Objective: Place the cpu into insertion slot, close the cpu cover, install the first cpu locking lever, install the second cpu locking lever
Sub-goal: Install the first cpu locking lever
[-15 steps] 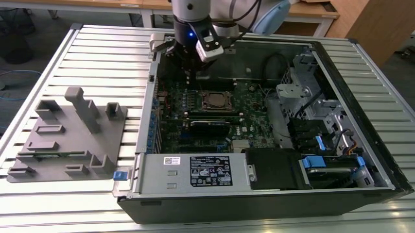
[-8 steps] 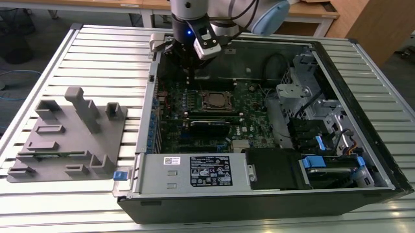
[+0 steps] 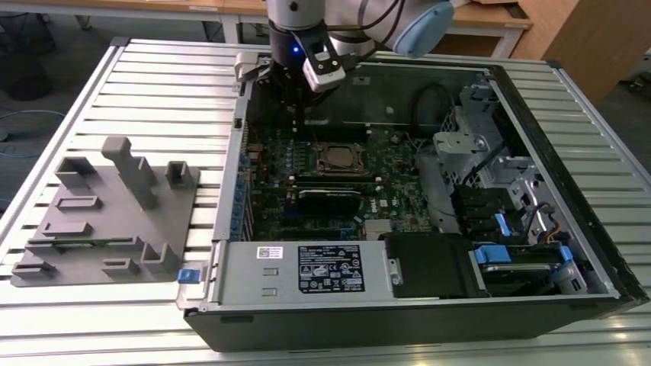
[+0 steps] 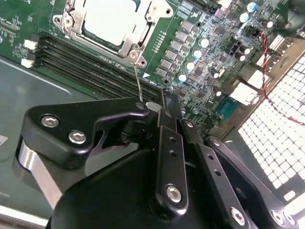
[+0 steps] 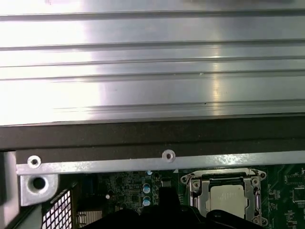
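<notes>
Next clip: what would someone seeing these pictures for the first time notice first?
The open computer case on the slatted metal table stands out, with the robot arm hanging over its far side. In the second wrist view the silvery cpu sits framed by the cpu cover, and a thin wire locking lever rises from that cover's corner toward the black pincer.

An open computer case [image 3: 407, 329] lies on a slatted table [image 3: 152, 84] beside a grey fixture block [image 3: 112, 229].
</notes>
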You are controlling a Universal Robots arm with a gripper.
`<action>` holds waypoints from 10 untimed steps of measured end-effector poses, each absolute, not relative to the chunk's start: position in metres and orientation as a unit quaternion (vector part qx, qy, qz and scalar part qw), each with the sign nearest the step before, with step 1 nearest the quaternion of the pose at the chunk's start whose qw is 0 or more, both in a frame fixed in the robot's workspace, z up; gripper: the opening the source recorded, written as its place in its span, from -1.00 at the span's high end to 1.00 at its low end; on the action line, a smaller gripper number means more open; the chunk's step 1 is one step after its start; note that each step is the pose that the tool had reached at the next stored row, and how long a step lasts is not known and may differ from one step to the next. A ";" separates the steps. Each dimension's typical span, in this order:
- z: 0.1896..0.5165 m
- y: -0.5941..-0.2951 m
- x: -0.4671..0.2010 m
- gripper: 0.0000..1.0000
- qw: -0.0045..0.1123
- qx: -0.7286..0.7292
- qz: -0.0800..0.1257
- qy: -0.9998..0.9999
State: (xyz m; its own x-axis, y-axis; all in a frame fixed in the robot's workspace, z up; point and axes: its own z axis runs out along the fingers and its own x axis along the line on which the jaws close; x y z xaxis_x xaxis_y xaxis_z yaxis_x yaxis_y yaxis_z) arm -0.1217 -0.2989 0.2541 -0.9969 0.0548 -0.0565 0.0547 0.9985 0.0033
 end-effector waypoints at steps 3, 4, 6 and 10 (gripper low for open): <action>0.254 -0.297 -0.122 0.79 0.028 0.027 0.001 0.999; 0.254 -0.296 -0.122 0.79 0.028 0.027 0.001 0.999; 0.254 -0.295 -0.122 0.79 0.028 0.027 0.001 0.999; 0.254 -0.295 -0.122 0.79 0.028 0.027 0.001 0.999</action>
